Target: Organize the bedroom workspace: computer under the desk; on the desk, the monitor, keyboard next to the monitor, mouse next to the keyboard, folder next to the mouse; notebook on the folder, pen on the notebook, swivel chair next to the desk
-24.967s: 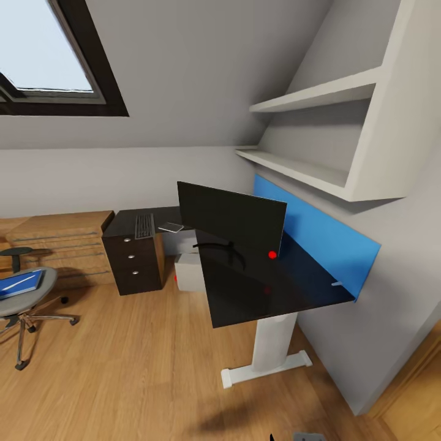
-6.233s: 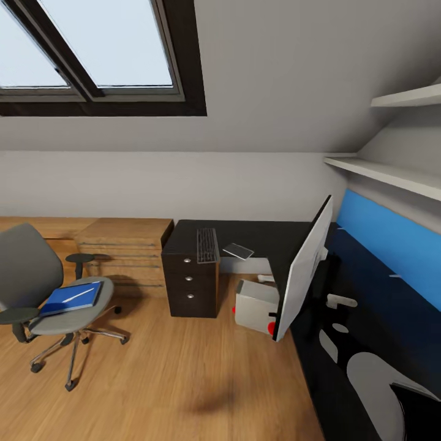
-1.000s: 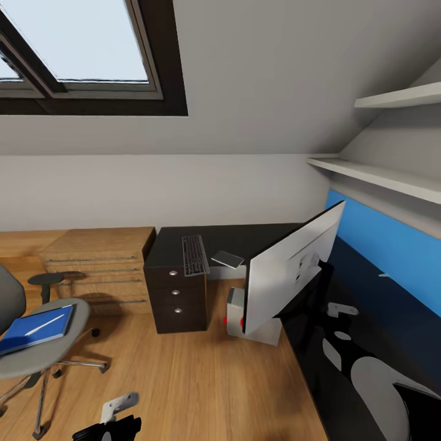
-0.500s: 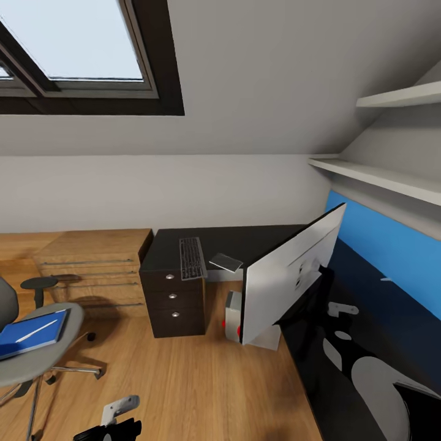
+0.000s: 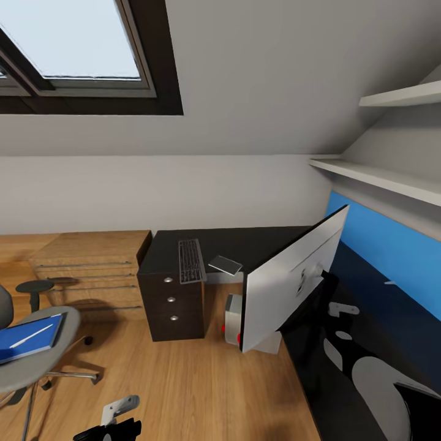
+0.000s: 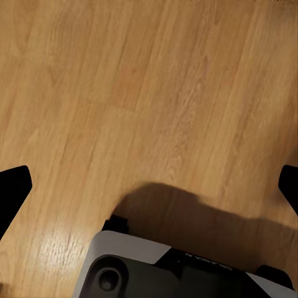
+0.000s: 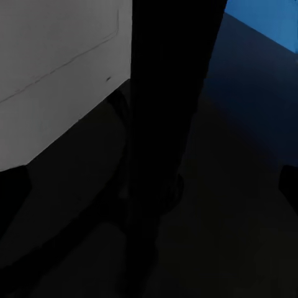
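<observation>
Standing on the black-topped desk (image 5: 269, 242), the monitor (image 5: 291, 278) shows its pale grey back in the head view and is turned edge-on toward the blue back panel (image 5: 392, 251) at about 3 o'clock. Toward 9 o'clock from the monitor, the keyboard (image 5: 190, 260) lies on the far stretch of the desk above a dark three-drawer unit (image 5: 171, 303), with a small flat grey pad (image 5: 225, 264) just beside it at its 3 o'clock. The computer (image 5: 233, 321) sits on the wooden floor (image 5: 184, 386) under the desk, partly hidden by the monitor's lower corner. At 9 o'clock in that view the swivel chair (image 5: 27, 358) stands well apart from the desk, with a blue folder (image 5: 24, 340) on its seat and the pen (image 5: 27, 335) lying on top. A light-wood drawer chest (image 5: 92, 269) stands against the wall beyond it. The left gripper (image 6: 149, 186) hangs over bare floor with both dark fingertips (image 6: 12, 192) spread wide and nothing between them. The right gripper (image 7: 149, 186) is likewise spread wide, with the monitor's black stalk (image 7: 164, 118) running between its fingertips; whether they touch it I cannot tell.
</observation>
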Controlling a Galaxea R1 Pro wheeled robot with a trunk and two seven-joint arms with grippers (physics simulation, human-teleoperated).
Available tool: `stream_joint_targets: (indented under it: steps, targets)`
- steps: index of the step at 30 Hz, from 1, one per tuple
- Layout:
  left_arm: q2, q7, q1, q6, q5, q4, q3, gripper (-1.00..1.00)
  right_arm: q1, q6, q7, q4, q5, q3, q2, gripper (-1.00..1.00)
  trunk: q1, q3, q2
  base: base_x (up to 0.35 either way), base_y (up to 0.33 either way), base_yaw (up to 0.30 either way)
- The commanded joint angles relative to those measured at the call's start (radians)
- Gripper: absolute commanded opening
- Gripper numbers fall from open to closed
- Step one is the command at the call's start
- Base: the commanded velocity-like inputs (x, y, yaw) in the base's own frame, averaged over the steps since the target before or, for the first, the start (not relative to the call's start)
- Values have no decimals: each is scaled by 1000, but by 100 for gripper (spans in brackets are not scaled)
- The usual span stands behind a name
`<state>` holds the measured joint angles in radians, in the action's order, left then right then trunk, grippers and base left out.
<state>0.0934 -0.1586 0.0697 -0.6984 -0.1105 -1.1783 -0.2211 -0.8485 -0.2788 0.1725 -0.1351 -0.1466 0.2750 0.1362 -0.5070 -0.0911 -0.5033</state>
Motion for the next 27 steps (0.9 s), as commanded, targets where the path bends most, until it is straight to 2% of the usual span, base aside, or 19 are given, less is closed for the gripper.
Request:
stream_joint_targets:
  steps: [1,19,27]
  targets:
    - [1,-7,1,-4,-11,-1,-1,100,-1,-3,2,2,-11,7,0,100,-1,-2,-2,51,0,0]
    - [0,-5,1,-6,-12,0,-1,100,-1,-3,2,2,-11,6,3,100,-1,-2,-2,36,-29,0]
    - [2,-6,1,-4,-12,-2,0,100,-1,-3,2,0,-11,6,3,100,-1,-2,-2,108,0,0]
